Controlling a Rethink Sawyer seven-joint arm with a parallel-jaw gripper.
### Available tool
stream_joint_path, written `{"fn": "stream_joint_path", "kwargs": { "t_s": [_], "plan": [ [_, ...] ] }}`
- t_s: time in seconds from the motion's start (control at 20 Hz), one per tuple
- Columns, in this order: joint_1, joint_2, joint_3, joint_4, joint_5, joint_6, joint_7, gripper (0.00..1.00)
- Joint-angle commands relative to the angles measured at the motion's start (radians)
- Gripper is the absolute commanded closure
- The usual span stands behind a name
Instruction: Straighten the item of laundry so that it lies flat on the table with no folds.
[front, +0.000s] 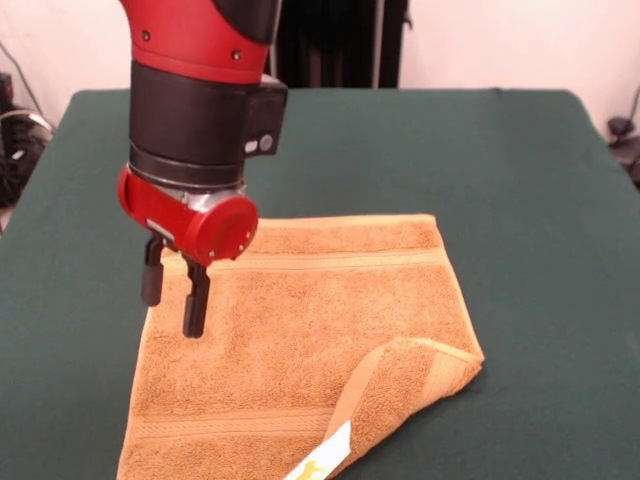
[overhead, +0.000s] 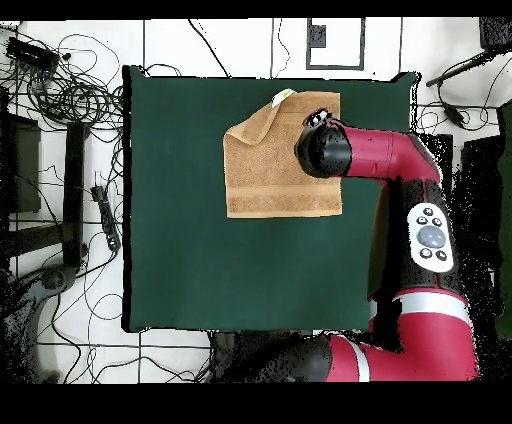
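Note:
The orange-tan towel (front: 300, 340) lies on the dark green table (front: 480, 160), spread out except for one corner. That corner (front: 405, 385) is folded over onto the towel at the near right, with a white tag (front: 325, 455) beside it. My gripper (front: 172, 316) hangs just above the towel's left edge, fingers apart and holding nothing. In the overhead view the towel (overhead: 275, 170) lies at the table's (overhead: 200, 250) far middle part, with the folded corner (overhead: 252, 128) at its top left. The arm's wrist (overhead: 324, 148) covers the towel's right edge and hides the gripper.
The red arm (overhead: 400, 165) reaches in over the table's right side in the overhead view. Tangled cables (overhead: 70, 90) and black gear (overhead: 75, 190) lie on the floor to the left. A dark stand (front: 340, 40) is behind the table's far edge.

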Motion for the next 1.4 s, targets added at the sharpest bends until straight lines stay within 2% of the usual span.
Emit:
{"fn": "stream_joint_path", "kwargs": {
  "t_s": [0.05, 0.45, 0.8, 1.05, 1.4],
  "plan": [
    [0.042, 0.107, 0.032, -0.004, -0.013, 0.072, -0.045, 0.00],
    [0.076, 0.138, -0.001, -0.048, -0.031, 0.083, -0.032, 0.00],
    [0.075, 0.042, 0.006, 0.071, 0.026, 0.093, 0.002, 0.00],
    [0.058, -0.001, 0.021, 0.134, 0.030, 0.081, -0.022, 0.00],
    [0.021, -0.107, 0.058, 0.273, 0.040, 0.068, -0.066, 0.00]
  ]
}}
